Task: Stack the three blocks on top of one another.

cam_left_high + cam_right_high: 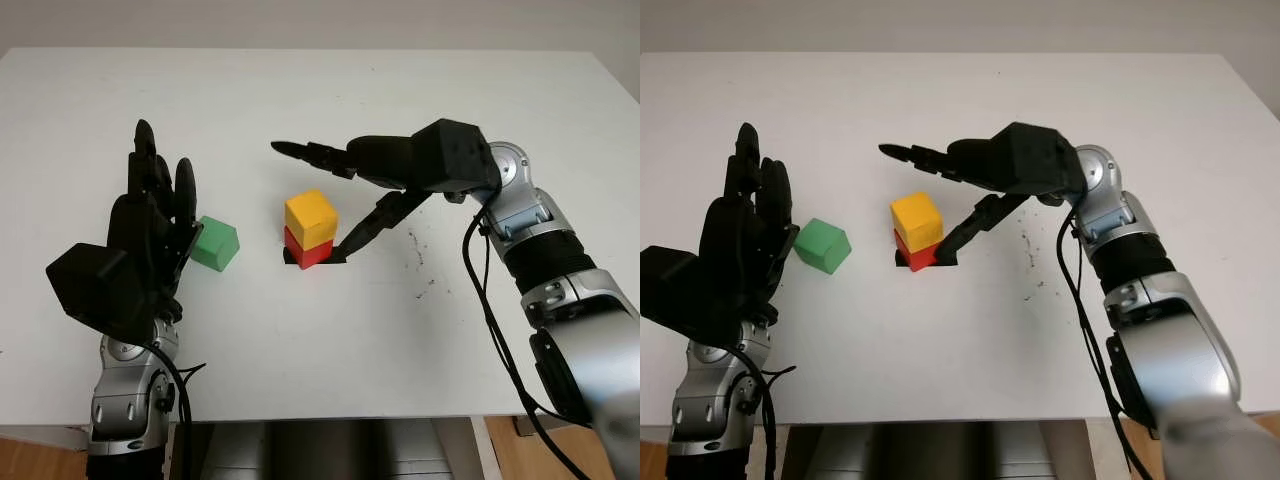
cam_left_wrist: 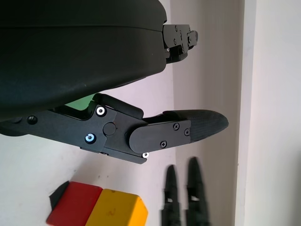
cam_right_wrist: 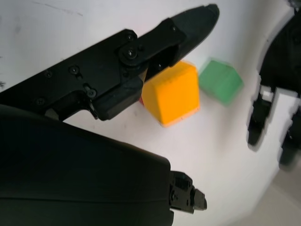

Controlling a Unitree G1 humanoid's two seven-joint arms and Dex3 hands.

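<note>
At about nine o'clock on the white table (image 1: 420, 350), the left hand (image 1: 150, 225) stands upright with its fingers extended and nothing in it, open, just beside the green block (image 1: 216, 243). That block sits alone on the table surface, at nine o'clock from the other two and clearly apart from them.

At the centre, the yellow block (image 1: 311, 218) sits on the red block (image 1: 308, 250), turned a little out of line with it, so two of the three are already stacked. The step in hand appears to be the last one: getting the green block onto the yellow.

At about three o'clock from the pair, the right hand (image 1: 345, 190) is spread wide and holds nothing: its upper fingers (image 1: 310, 154) reach over and past the yellow block without touching it, while the lower finger slants down toward the table beside the red block; whether it touches that block I cannot tell.

My reading is that the next move calls for the right hand to clear away and the left hand to close on the green block, lift it above the yellow one, and set it down squarely, since the skewed yellow block offers a less forgiving seat.
</note>
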